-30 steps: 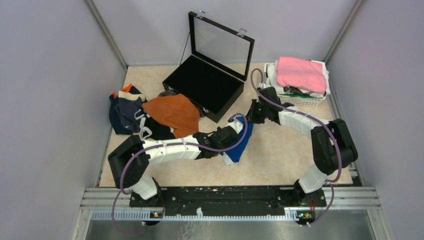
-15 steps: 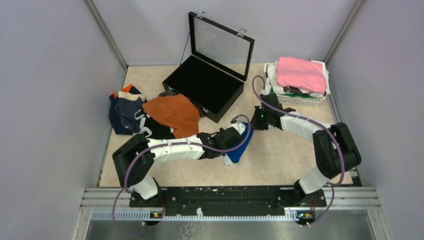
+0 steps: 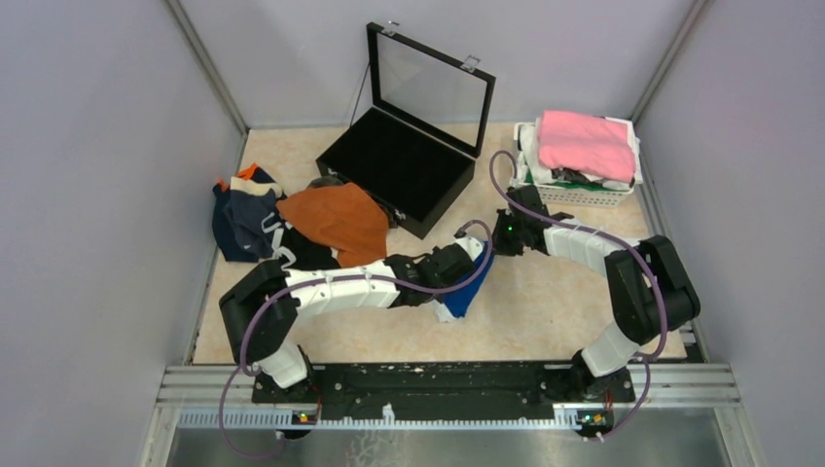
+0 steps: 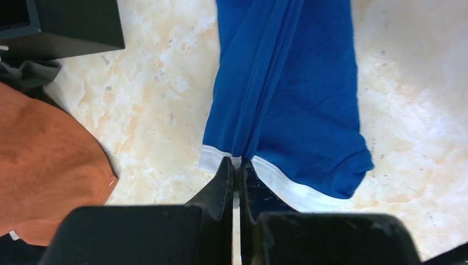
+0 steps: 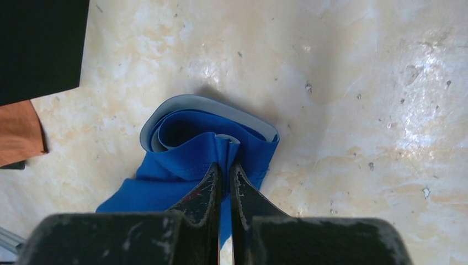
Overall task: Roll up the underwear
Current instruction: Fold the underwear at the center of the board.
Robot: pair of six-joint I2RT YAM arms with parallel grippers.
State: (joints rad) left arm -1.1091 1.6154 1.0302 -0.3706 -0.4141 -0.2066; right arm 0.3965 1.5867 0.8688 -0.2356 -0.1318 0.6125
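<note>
left fingers on half-hidden blue underwear

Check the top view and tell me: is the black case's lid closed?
No, the lid of the black case stands raised, leaving the dark interior exposed.

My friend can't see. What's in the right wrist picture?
The right gripper is shut on a fold of the blue underwear, bunched on the beige table. A black case and orange underwear show at left.

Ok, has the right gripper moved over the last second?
Yes. In the top view the right gripper, shut on the blue underwear, has drawn slightly toward the table's near edge, away from the white basket.
</note>
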